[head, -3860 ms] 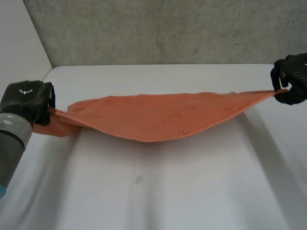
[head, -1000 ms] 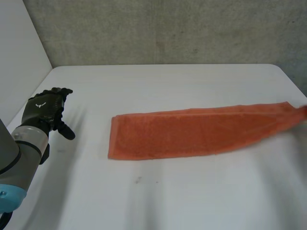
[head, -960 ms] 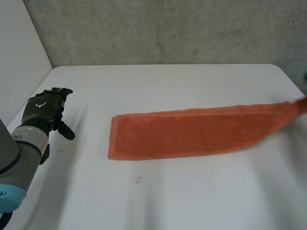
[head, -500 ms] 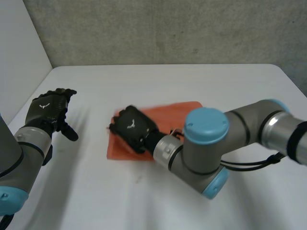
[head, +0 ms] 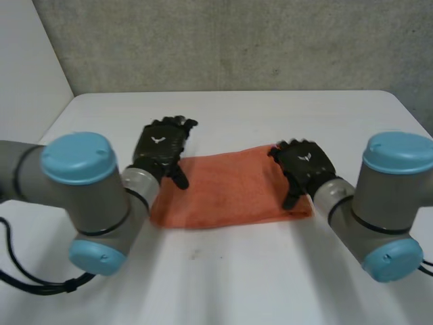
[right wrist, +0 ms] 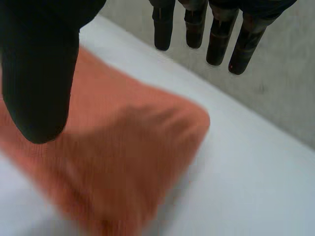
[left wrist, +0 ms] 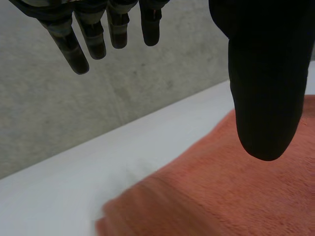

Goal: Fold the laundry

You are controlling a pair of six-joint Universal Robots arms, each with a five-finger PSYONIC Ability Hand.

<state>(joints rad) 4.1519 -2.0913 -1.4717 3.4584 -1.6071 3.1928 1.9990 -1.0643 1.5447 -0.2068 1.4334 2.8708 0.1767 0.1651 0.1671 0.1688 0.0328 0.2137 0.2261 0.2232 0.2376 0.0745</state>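
I see the L hand [head: 159, 145] at the far-left corner of the orange towel [head: 230, 189], fingers straight and spread, thumb apart, holding nothing. In its wrist cam the thumb hangs over the cloth, and I can't tell if it touches. The towel lies folded flat on the white table [head: 223, 277], approx. between both hands. The R hand [head: 304, 166] sits at the towel's right edge, fingers also straight and loose w/ nothing gripped.
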